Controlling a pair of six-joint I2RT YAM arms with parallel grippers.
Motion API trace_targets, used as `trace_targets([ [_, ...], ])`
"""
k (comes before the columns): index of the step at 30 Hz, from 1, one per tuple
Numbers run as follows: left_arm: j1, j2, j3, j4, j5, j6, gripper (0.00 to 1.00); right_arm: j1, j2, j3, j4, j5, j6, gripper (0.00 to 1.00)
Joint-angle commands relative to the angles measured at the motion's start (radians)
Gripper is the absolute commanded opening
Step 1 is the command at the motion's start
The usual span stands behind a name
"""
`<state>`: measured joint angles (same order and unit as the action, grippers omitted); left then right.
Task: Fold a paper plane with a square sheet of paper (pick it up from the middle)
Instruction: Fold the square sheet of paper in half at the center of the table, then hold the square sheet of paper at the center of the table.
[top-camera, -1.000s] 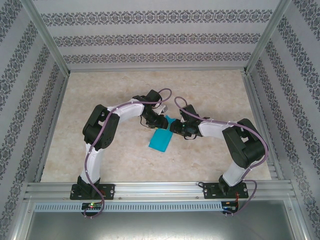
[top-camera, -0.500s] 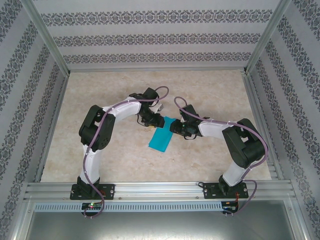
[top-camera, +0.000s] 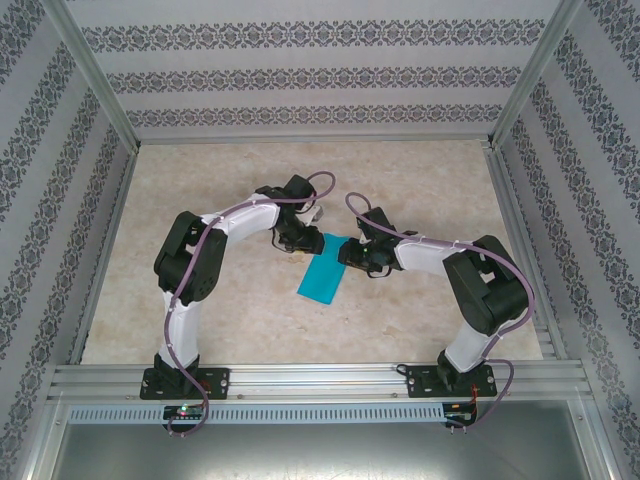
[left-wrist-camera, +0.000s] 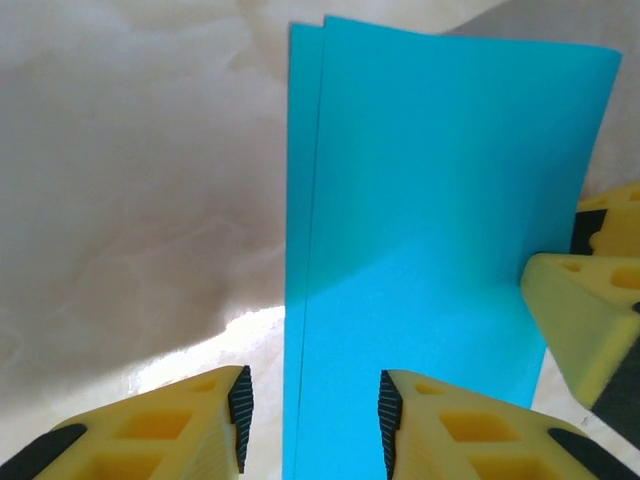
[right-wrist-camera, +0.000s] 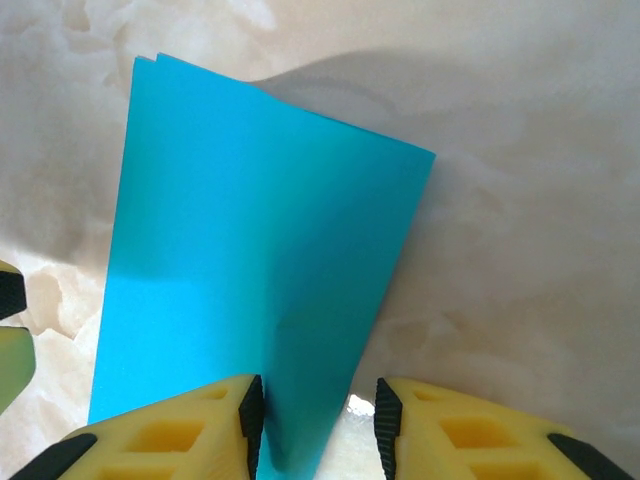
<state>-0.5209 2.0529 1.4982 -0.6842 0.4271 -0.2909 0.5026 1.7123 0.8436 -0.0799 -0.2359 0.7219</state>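
Observation:
The square sheet of paper (top-camera: 322, 277) is teal-blue, folded in half into a narrow rectangle, and lies flat at the table's middle. Both grippers meet at its far end. My left gripper (top-camera: 304, 243) is open. In the left wrist view its jaws (left-wrist-camera: 315, 415) straddle the paper's (left-wrist-camera: 430, 230) doubled left edge without pinching it. My right gripper (top-camera: 350, 256) is open too. Its jaws (right-wrist-camera: 318, 420) stand either side of the paper's (right-wrist-camera: 250, 260) darker, slightly raised right strip. A yellow finger of the right gripper (left-wrist-camera: 580, 320) touches the sheet's right edge.
The marbled tabletop (top-camera: 420, 190) is bare around the paper. Patterned walls and aluminium frame posts (top-camera: 100, 90) enclose it on three sides. A metal rail (top-camera: 320, 378) with both arm bases runs along the near edge.
My left gripper has drawn slightly back and to the left at the paper's far end. The right gripper has opened a little. The paper has stayed in place.

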Motion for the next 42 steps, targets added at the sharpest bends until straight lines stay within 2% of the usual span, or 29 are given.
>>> trace_targets([
  [1, 0.026, -0.045, -0.034, 0.004, -0.029, 0.004, 0.41, 0.025, 0.059, 0.012, 0.003, 0.032, -0.029, 0.39],
  [7, 0.049, -0.081, -0.082, 0.042, -0.042, -0.025, 0.40, 0.033, 0.063, 0.024, -0.011, 0.040, -0.036, 0.39],
  [22, 0.058, -0.079, -0.110, 0.103, 0.090, -0.074, 0.40, 0.036, 0.082, 0.039, -0.011, 0.053, -0.017, 0.41],
  [42, 0.057, -0.071, -0.138, 0.120, 0.092, -0.088, 0.40, 0.036, 0.113, 0.059, -0.010, 0.068, 0.005, 0.44],
])
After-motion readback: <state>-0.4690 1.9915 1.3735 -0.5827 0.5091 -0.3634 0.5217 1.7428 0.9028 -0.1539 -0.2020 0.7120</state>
